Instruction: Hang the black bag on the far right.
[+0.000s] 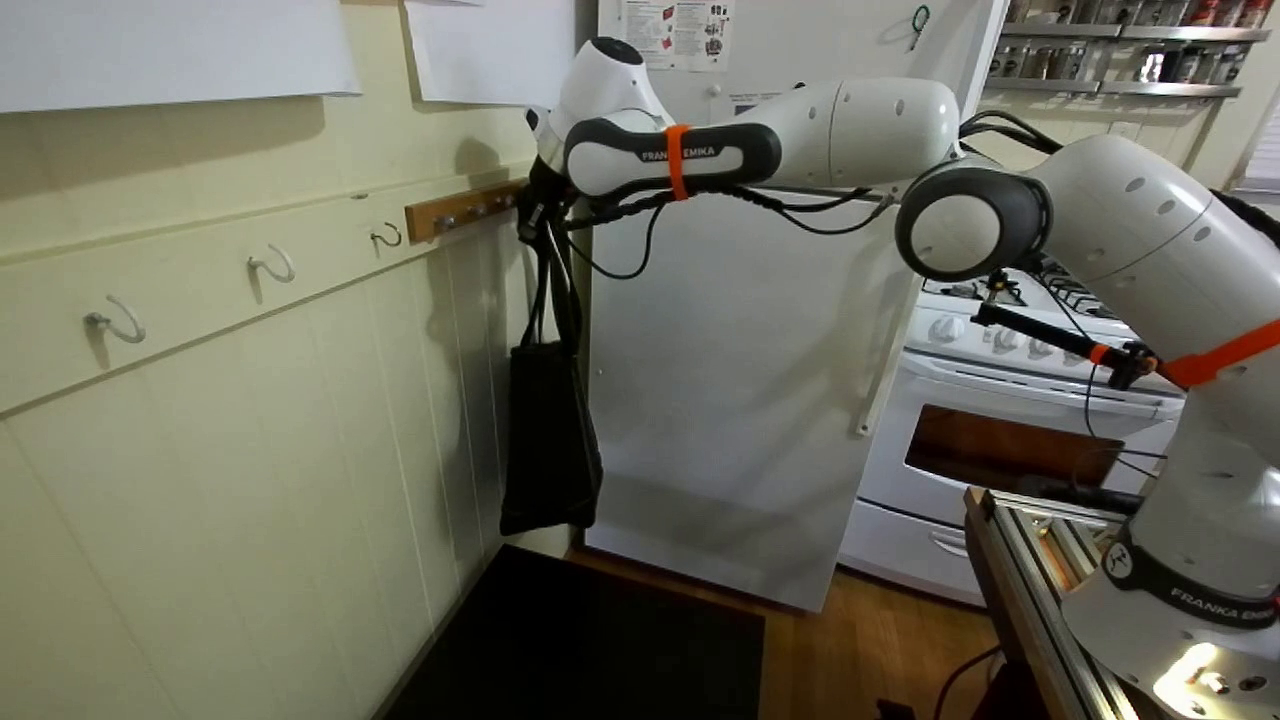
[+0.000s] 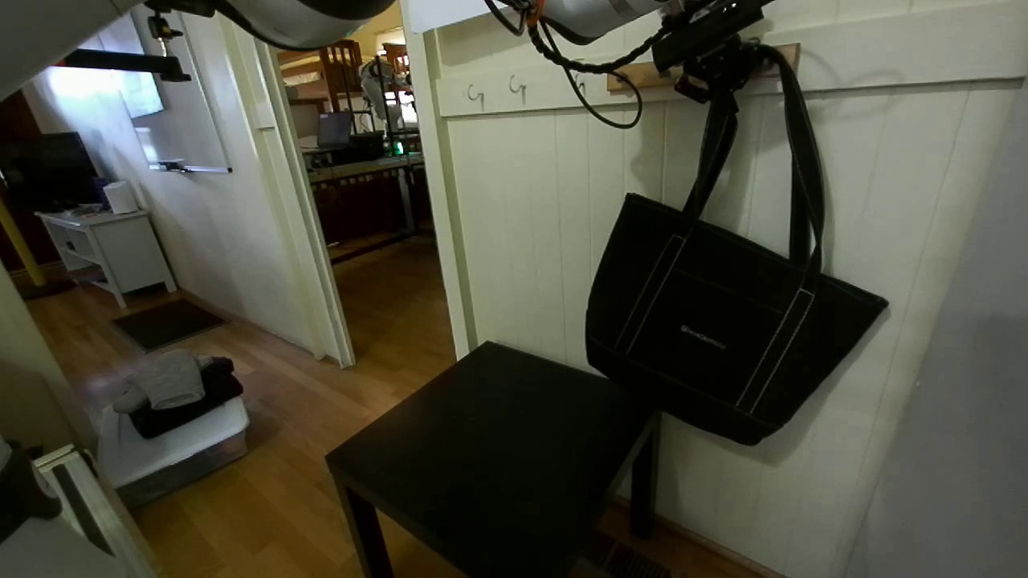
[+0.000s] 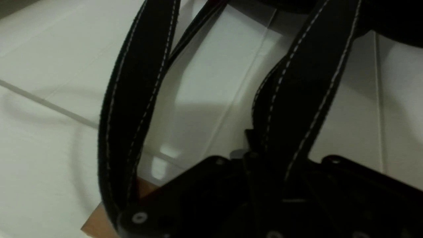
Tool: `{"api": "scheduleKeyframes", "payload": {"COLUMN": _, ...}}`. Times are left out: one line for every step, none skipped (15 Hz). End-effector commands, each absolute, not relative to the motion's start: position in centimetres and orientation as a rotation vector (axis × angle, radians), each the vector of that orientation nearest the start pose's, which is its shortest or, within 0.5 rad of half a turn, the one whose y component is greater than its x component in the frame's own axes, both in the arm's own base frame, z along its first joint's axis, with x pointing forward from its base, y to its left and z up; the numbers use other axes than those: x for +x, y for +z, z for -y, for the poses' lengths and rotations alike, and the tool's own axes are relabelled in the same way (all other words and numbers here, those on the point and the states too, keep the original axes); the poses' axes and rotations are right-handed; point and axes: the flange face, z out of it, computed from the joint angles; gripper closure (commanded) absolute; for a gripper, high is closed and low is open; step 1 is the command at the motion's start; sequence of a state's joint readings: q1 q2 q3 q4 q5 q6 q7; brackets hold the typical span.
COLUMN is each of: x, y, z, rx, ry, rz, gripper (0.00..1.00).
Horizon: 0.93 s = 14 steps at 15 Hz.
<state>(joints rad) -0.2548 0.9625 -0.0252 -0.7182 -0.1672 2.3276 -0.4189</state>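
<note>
The black bag (image 1: pixel 550 440) hangs from my gripper (image 1: pixel 540 215) in front of the wall. In an exterior view the bag (image 2: pixel 723 321) is tilted, its right side lower, and its handles run up to the gripper (image 2: pixel 711 84). In the wrist view a handle strap of the black bag (image 3: pixel 304 76) passes between the fingers of the gripper (image 3: pixel 264 162), which look shut on it. Another strap stretch runs along the gripper's left outer side. The wooden peg rack (image 1: pixel 425 222) is right behind the gripper, which hides its far-right end. Whether a strap touches a peg is hidden.
Single hooks (image 1: pixel 270 263) line the wall left of the rack. The white fridge (image 1: pixel 720 400) stands close beside the bag on the right. A black table (image 2: pixel 498 449) stands below. A cable loop (image 2: pixel 618 120) hangs from the arm near the rack.
</note>
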Motion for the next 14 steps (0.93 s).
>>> {"api": "scheduleKeyframes", "payload": {"x": 80.5, "y": 46.1, "z": 21.9, "rx": -3.333, "ry": -0.969, "rz": 0.433, "gripper": 0.98}}
{"api": "scheduleKeyframes", "payload": {"x": 80.6, "y": 45.9, "z": 21.8, "rx": -3.333, "ry": -0.961, "rz": 0.435, "gripper": 0.98}}
{"api": "scheduleKeyframes", "payload": {"x": 80.6, "y": 45.7, "z": 21.8, "rx": -3.335, "ry": -0.955, "rz": 0.437, "gripper": 0.98}}
{"api": "scheduleKeyframes", "payload": {"x": 80.7, "y": 45.4, "z": 21.7, "rx": -3.336, "ry": -0.947, "rz": 0.436, "gripper": 0.98}}
{"api": "scheduleKeyframes", "payload": {"x": 80.7, "y": 45.2, "z": 21.7, "rx": -3.337, "ry": -0.94, "rz": 0.436, "gripper": 0.91}}
{"api": "scheduleKeyframes", "payload": {"x": 80.7, "y": 45.0, "z": 21.7, "rx": -3.337, "ry": -0.936, "rz": 0.434, "gripper": 0.66}}
{"api": "scheduleKeyframes", "payload": {"x": 80.8, "y": 44.8, "z": 21.7, "rx": -3.337, "ry": -0.931, "rz": 0.433, "gripper": 0.66}}
{"api": "scheduleKeyframes", "payload": {"x": 80.8, "y": 44.6, "z": 21.7, "rx": -3.336, "ry": -0.927, "rz": 0.432, "gripper": 0.64}}
{"api": "scheduleKeyframes", "payload": {"x": 80.8, "y": 44.4, "z": 21.6, "rx": -3.334, "ry": -0.921, "rz": 0.429, "gripper": 0.57}}
{"api": "scheduleKeyframes", "payload": {"x": 80.8, "y": 44.3, "z": 21.5, "rx": -3.333, "ry": -0.916, "rz": 0.425, "gripper": 0.5}}
{"api": "scheduleKeyframes", "payload": {"x": 80.9, "y": 44.2, "z": 21.3, "rx": -3.33, "ry": -0.913, "rz": 0.418, "gripper": 0.41}}
{"api": "scheduleKeyframes", "payload": {"x": 80.9, "y": 44.2, "z": 21.2, "rx": -3.328, "ry": -0.91, "rz": 0.411, "gripper": 0.34}}
{"api": "scheduleKeyframes", "payload": {"x": 80.9, "y": 44.3, "z": 21.1, "rx": -3.326, "ry": -0.908, "rz": 0.4, "gripper": 0.26}}
{"api": "scheduleKeyframes", "payload": {"x": 80.9, "y": 44.2, "z": 21.0, "rx": -3.327, "ry": -0.906, "rz": 0.389, "gripper": 0.19}}
